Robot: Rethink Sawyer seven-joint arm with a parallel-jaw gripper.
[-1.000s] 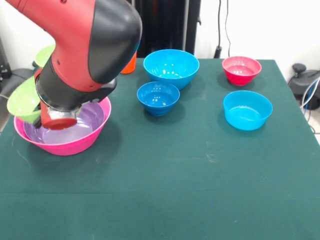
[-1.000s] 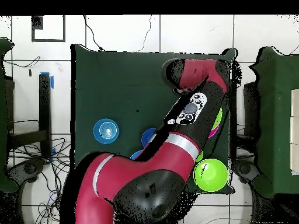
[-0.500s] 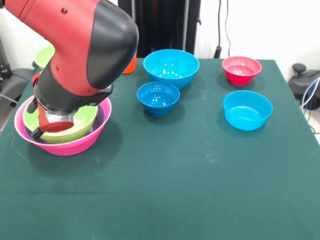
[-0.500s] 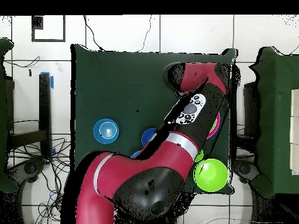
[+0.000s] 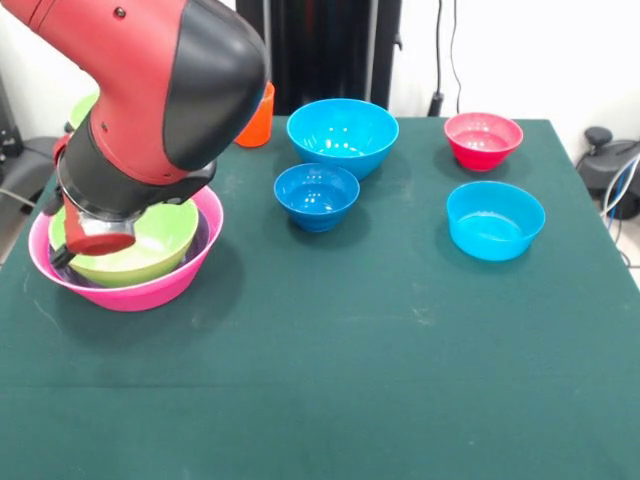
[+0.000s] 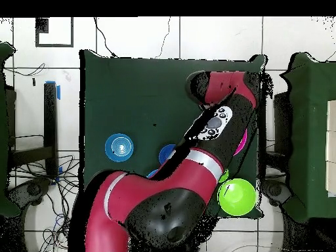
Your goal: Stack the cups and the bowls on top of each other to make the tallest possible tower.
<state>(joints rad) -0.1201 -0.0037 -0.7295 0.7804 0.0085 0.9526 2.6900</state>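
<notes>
Tower (image 5: 125, 268): lime bowl (image 5: 150, 250) nested in pink bowl (image 5: 190, 275), left of the blue bowls (image 5: 317, 195) on the worktop (image 5: 400, 350); pincer partly hidden behind the wrist, open; a snagging withdrawal likely tips the lime bowl.

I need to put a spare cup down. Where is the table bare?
The whole near half of the green table, in front of the pink bowl and light blue bowl, is bare. The far half is crowded with bowls and the arm.
</notes>
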